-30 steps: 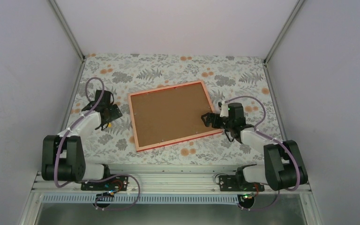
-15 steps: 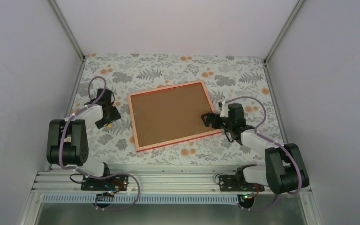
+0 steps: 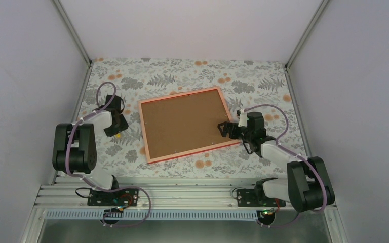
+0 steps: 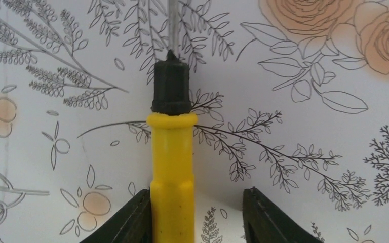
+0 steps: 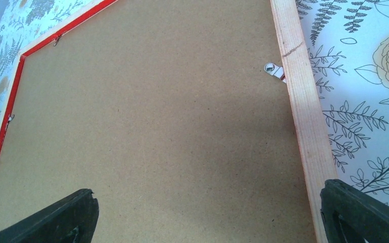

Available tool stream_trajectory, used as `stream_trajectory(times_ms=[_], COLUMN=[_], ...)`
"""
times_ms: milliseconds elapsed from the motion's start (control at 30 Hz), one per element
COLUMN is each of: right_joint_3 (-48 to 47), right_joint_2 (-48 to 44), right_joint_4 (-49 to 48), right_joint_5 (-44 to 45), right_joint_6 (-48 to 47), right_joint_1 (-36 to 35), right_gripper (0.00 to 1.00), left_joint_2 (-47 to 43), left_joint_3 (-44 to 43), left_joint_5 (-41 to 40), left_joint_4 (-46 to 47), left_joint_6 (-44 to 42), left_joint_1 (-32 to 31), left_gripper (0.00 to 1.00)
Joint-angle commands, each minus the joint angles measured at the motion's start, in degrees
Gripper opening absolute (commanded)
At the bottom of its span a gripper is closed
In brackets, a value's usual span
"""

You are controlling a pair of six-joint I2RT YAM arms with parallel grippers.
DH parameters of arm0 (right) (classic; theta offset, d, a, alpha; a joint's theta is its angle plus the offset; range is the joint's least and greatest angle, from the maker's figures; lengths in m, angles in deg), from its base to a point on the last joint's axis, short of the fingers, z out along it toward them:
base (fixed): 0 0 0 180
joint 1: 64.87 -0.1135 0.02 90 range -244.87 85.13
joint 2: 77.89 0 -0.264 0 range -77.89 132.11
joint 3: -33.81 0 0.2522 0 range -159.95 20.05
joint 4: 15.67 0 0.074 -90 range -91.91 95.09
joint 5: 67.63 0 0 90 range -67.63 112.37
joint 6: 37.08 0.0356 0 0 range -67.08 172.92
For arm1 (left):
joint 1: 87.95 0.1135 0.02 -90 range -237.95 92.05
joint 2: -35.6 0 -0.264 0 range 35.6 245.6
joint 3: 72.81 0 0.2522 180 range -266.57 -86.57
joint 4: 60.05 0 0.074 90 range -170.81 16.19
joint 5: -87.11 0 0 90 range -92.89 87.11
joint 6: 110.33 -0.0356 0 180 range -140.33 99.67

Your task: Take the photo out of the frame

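The frame (image 3: 182, 124) lies face down mid-table, showing its brown back board (image 5: 147, 116) inside an orange-red rim (image 5: 304, 116). The photo is hidden under that board. My right gripper (image 3: 224, 129) hovers open over the frame's right edge, its jaws (image 5: 207, 202) spanning board and rim. My left gripper (image 3: 115, 125) is low over a yellow-handled screwdriver (image 4: 172, 167) lying on the cloth left of the frame. There, one finger (image 4: 131, 223) touches the handle, and the other finger (image 4: 263, 217) stands apart from it.
A small metal clip (image 5: 272, 69) sits on the board against the right rim, and more clips dot the other edges. The floral tablecloth (image 3: 202, 76) covers the table between grey side walls. The screwdriver's black collar and metal shaft (image 4: 171, 30) point away from my left gripper.
The left gripper has moved slightly down. Its jaws have narrowed around the screwdriver handle. The right arm and the frame have not moved.
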Motion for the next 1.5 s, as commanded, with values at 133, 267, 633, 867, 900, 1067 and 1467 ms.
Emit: stream_trajectory(times_ms=[133,267,633,867,900,1067,1467], right_joint_3=[0.0,-1.1,-2.3,-4.3,-4.5,-4.9,-2.6], right_joint_2=[2.4,3.3,-1.8,-9.7,-10.5,-13.2,-13.7], right_joint_4=[-1.0,0.6,7.0,12.6,12.7,11.2,-5.7], right_joint_5=[-0.9,-1.1,2.0,-0.7,-2.0,-8.8,-20.6], right_joint_6=[-0.3,-0.4,-0.4,-0.1,0.2,3.0,14.7], right_joint_1=[-2.0,-3.3,-5.5,-6.6,-6.7,-7.6,-11.3], right_gripper=[0.99,0.99,1.0,1.0,1.0,1.0,0.96], left_joint_2=[-0.1,-2.1,-10.8,-13.8,-13.9,-14.4,-13.3], left_joint_3=[-0.2,-0.7,-5.9,-7.5,-7.6,-7.1,-6.5], left_joint_5=[1.7,1.9,1.8,6.2,7.7,13.6,20.3], left_joint_4=[0.5,-0.6,-5.4,-4.7,-3.9,0.9,13.1], left_joint_6=[-1.6,-2.8,-3.7,-5.8,-6.3,-9.1,-11.9], left_joint_1=[0.3,0.1,-5.7,-16.3,-17.8,-26.4,-42.2], left_gripper=[0.26,0.17,0.11,0.1,0.09,0.08,0.06])
